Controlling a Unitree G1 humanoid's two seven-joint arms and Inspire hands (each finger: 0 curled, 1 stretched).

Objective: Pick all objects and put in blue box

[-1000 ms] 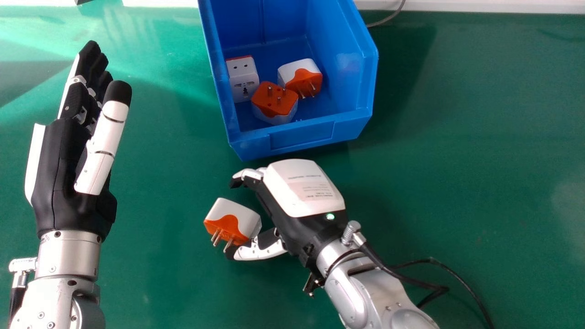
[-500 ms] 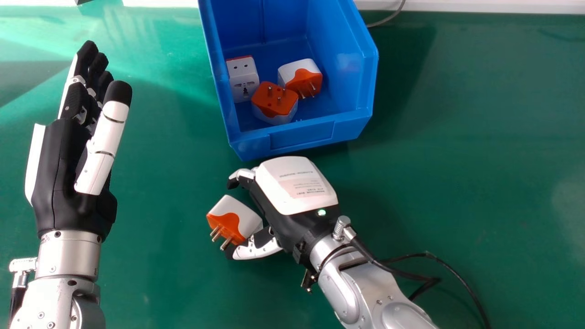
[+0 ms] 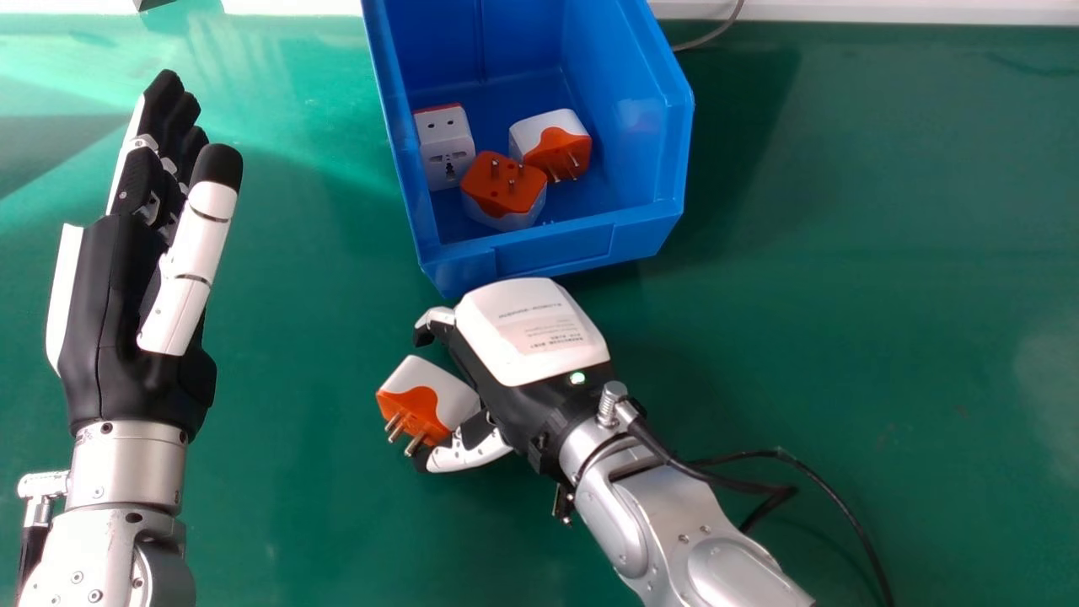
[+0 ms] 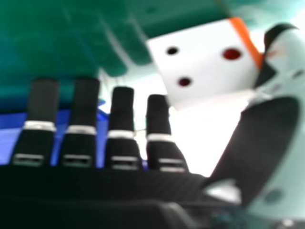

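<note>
Head view shows the right hand (image 3: 535, 337) open, its thumb and loosely bent fingers around the orange-and-white adapter (image 3: 451, 398) on the bench (image 3: 843, 337), outside the blue box (image 3: 552, 253). The left hand (image 3: 126, 337) is open too.

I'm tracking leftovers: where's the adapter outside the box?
In the head view, the adapter is left of the right hand, by its thumb, below the blue box.

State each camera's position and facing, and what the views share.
Head view: on the robot's head, looking forward and down over the green table and blue box; left hand, right hand and silver forearms show.
Right hand view: at the right hand, facing out past its fingers and thumb.
Both show the right hand, table, part of the box, and the white-and-orange adapter beside the thumb.
</note>
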